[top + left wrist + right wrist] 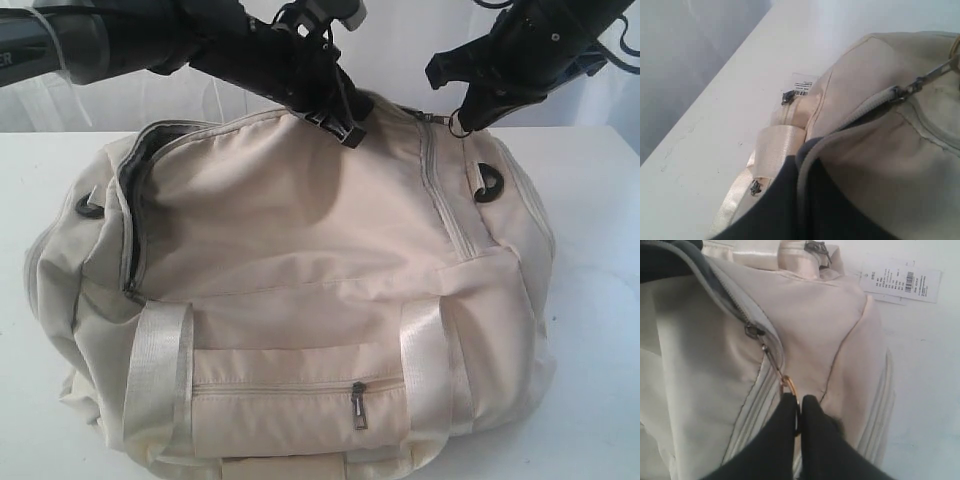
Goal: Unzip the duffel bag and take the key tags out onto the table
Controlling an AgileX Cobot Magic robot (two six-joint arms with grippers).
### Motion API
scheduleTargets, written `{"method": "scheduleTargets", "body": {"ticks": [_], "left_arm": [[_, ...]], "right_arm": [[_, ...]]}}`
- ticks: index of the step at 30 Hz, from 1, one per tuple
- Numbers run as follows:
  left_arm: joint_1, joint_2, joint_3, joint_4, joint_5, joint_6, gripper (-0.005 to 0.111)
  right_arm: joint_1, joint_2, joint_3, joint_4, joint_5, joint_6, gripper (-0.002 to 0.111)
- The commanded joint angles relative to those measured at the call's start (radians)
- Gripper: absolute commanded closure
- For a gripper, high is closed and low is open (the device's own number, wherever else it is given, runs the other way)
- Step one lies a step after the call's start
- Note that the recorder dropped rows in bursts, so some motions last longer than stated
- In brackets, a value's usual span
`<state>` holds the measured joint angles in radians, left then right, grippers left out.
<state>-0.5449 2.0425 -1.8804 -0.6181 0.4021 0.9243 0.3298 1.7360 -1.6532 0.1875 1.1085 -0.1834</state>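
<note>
The cream duffel bag (300,250) lies on the white table (590,300), its front zip pocket (300,390) facing the camera. The top zip gapes on the left, where dark grey lining (130,190) shows. My right gripper (465,120) (800,402) is shut on the metal ring (790,386) of the zip pull, and the slider (754,331) sits just ahead of it. At the top middle of the bag, my left gripper (340,125) (802,172) is pinched on the edge of the opening. The key tags are hidden.
Two satin handles (160,370) (425,360) hang over the front. Black strap rings sit at the bag's left end (88,207) and right end (490,182). A paper label (900,280) lies on the table behind the bag. White curtain backs the table.
</note>
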Motion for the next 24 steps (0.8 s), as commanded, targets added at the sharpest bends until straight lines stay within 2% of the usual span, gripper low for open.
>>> {"method": "scheduleTargets", "body": {"ticks": [1, 24], "left_arm": [[0.044, -0.018, -0.005, 0.080, -0.101, -0.012, 0.107], [0.086, -0.018, -0.005, 0.111, -0.115, -0.087, 0.107]], "right_arm": [[-0.025, -0.036, 0.053, -0.138, 0.113, 0.013, 0.108], [-0.029, -0.113, 0.177, -0.138, 0.094, 0.024, 0.108]]}}
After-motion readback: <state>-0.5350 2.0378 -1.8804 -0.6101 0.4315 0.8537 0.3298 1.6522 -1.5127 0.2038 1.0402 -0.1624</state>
